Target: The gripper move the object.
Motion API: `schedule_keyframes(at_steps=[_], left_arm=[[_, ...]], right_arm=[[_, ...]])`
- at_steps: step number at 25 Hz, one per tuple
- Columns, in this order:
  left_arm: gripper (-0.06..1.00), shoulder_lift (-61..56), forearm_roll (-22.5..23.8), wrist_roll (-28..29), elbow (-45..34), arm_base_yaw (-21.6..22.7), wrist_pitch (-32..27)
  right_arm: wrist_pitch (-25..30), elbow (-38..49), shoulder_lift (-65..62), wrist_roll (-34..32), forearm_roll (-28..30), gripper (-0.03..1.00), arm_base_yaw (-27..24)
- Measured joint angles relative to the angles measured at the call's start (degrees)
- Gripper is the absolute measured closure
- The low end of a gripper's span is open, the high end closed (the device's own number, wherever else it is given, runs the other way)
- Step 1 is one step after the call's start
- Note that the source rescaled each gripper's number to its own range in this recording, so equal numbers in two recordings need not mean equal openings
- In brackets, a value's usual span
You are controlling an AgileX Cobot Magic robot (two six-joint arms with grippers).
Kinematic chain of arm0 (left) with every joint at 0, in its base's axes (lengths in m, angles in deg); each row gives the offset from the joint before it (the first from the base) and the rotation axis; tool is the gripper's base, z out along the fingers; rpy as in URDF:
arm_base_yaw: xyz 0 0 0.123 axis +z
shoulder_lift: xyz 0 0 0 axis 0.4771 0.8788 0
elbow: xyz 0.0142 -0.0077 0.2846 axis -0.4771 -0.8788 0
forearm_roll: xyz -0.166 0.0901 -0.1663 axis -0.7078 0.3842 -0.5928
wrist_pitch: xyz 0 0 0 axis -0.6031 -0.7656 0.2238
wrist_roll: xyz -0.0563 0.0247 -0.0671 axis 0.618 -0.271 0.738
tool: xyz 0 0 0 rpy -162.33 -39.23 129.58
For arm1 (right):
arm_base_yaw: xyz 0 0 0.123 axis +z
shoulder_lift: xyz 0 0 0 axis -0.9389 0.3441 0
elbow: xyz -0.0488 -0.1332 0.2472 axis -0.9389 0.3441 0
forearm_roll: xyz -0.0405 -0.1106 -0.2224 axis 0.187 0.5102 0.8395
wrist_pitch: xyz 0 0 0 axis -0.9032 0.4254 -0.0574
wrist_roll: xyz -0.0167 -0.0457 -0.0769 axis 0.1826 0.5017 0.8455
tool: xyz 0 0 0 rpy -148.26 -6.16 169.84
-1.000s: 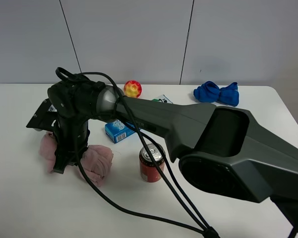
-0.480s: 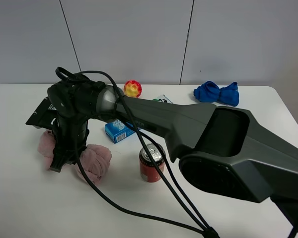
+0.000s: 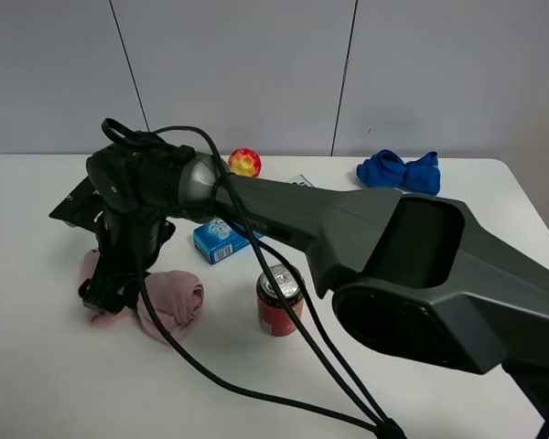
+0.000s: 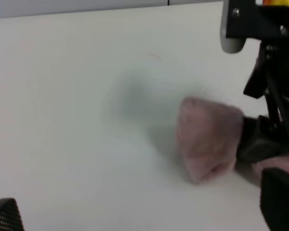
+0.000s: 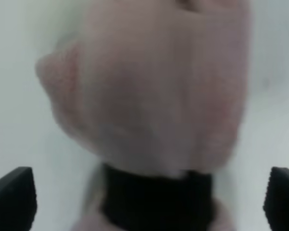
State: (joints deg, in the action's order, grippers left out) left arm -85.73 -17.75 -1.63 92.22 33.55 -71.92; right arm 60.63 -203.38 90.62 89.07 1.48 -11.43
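Note:
The dusty-pink towel [image 3: 172, 298] with a black band lies on the white table [image 3: 64, 384], left of the can. My right gripper [image 3: 108, 294], on the thick dark grey arm [image 3: 348, 229], reaches across and stands over the towel's banded middle and left end. In the right wrist view the towel [image 5: 154, 86] fills the picture. Its black band [image 5: 156, 202] lies between my right gripper's [image 5: 147, 199] two wide-apart fingertips, so the jaws are open and straddle it. The left wrist view shows one towel end [image 4: 209, 137] from the side. My left gripper [image 4: 142, 214] is open and empty above bare table.
A red can [image 3: 278, 300] stands right of the towel. A blue box [image 3: 217, 240] lies behind it. A red-yellow ball [image 3: 243, 162] and a blue bunched cloth [image 3: 399, 172] sit at the back. Black cables [image 3: 256, 393] trail over the table's front.
My right gripper has tilted and shifted a little to the left over the towel. The towel has slid slightly left with it, and its left end is more covered.

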Motion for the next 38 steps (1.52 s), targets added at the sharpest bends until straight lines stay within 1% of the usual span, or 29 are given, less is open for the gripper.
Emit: schedule_keyframes(at_steps=[2, 5, 9, 12, 16, 18, 21, 26, 28, 31, 38], left_arm=[[-0.06, 0.0, 0.0, 0.0, 0.0, 0.0, 0.0], [-0.06, 0.0, 0.0, 0.0, 0.0, 0.0, 0.0], [-0.06, 0.0, 0.0, 0.0, 0.0, 0.0, 0.0], [-0.06, 0.0, 0.0, 0.0, 0.0, 0.0, 0.0], [-0.06, 0.0, 0.0, 0.0, 0.0, 0.0, 0.0], [-0.06, 0.0, 0.0, 0.0, 0.0, 0.0, 0.0], [-0.06, 0.0, 0.0, 0.0, 0.0, 0.0, 0.0], [-0.06, 0.0, 0.0, 0.0, 0.0, 0.0, 0.0], [-0.06, 0.0, 0.0, 0.0, 0.0, 0.0, 0.0], [-0.06, 0.0, 0.0, 0.0, 0.0, 0.0, 0.0], [-0.06, 0.0, 0.0, 0.0, 0.0, 0.0, 0.0]], right_arm=[[0.2, 0.0, 0.0, -0.29, -0.3, -0.01, 0.0], [1.11, 0.0, -0.48, -0.49, -1.61, -0.02, 0.0], [4.78, -1.83, -2.87, -2.01, -2.29, -0.03, 0.0], [8.22, -4.77, -6.17, -5.7, -3.69, -0.03, -0.58], [9.29, -7.75, -9.68, -7.76, -9.67, -0.03, -4.66], [9.37, -8.01, -11.28, -7.81, -11.03, -0.03, -7.43], [9.44, -8.01, -13.37, -9.47, -9.4, -0.03, -10.93], [9.51, -8.01, -16.23, -17.2, 0.38, -0.03, -14.99], [9.51, -8.01, -16.82, -19.5, 2.3, -0.03, -16.35], [9.51, -8.01, -17.37, -20.91, 2.3, -0.03, -17.98], [9.51, -7.87, -17.57, -21.12, 2.54, -0.03, -21.79]])
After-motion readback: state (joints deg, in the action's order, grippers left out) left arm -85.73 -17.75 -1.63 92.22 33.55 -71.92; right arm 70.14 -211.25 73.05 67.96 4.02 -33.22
